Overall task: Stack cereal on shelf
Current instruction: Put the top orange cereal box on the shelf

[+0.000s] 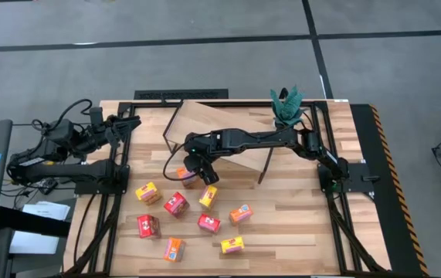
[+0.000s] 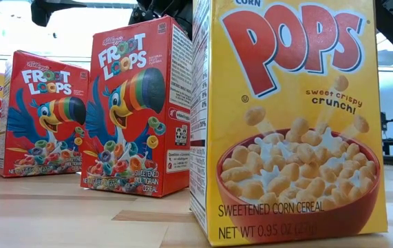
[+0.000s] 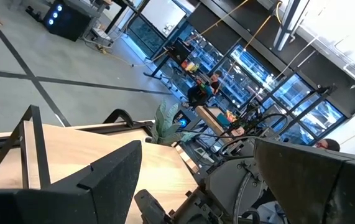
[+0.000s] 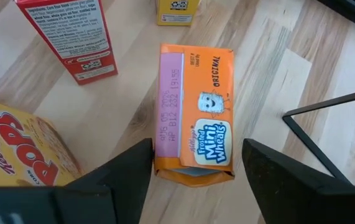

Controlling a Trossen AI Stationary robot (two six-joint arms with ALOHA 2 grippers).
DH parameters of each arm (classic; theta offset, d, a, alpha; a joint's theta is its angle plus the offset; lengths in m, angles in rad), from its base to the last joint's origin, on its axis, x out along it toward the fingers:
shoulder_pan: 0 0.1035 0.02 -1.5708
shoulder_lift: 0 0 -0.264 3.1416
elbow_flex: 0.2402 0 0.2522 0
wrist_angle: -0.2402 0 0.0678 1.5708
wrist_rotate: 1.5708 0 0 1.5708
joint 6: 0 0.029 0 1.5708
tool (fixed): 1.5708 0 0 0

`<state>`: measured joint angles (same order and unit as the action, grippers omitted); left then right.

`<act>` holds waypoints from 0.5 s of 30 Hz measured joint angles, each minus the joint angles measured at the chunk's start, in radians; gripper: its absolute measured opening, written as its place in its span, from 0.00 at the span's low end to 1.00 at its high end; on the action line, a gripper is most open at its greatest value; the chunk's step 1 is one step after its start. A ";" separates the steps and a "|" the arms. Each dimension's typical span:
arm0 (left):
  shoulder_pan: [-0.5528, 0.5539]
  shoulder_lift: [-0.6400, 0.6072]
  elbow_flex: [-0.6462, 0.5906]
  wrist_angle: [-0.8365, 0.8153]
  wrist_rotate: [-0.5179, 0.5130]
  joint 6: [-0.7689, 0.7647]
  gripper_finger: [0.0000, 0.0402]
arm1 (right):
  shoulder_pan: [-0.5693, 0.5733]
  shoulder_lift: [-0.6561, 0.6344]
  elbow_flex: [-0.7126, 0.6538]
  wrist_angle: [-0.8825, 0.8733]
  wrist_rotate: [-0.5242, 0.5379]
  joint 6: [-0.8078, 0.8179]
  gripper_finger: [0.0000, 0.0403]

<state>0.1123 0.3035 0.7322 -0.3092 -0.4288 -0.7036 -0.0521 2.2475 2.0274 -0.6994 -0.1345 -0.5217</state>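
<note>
Several small cereal boxes in red, orange and yellow stand or lie on the plank table, among them a yellow one [image 1: 147, 191] and a red one [image 1: 175, 203]. An orange Mini-Wheats box [image 4: 196, 124] stands upright on the table in front of the shelf [image 1: 228, 127], a light board on black legs. My right gripper [image 4: 197, 143] slants down over this box, open, one finger close beside each long side at its near end. My left gripper [image 1: 131, 123] waits open at the table's left edge.
A red box [image 4: 71, 37] and a yellow Pops box [image 4: 15, 149] stand close by the orange box. A black shelf leg [image 4: 326, 124] runs beside my right gripper. A green plant [image 1: 287, 106] stands at the far right. The right half of the low view is filled by a Corn Pops box [image 2: 285, 117].
</note>
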 joint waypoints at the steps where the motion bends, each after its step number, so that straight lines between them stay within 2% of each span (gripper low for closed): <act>1: 0.000 0.000 0.000 0.000 0.001 0.000 0.75 | 0.000 0.000 0.000 0.000 0.000 0.000 0.64; 15: 0.000 0.000 0.000 0.000 0.000 0.000 0.75 | 0.000 -0.001 0.000 -0.013 -0.022 -0.002 0.44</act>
<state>0.1125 0.3035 0.7322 -0.3088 -0.4284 -0.7035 -0.0522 2.2467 2.0274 -0.7121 -0.1562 -0.5232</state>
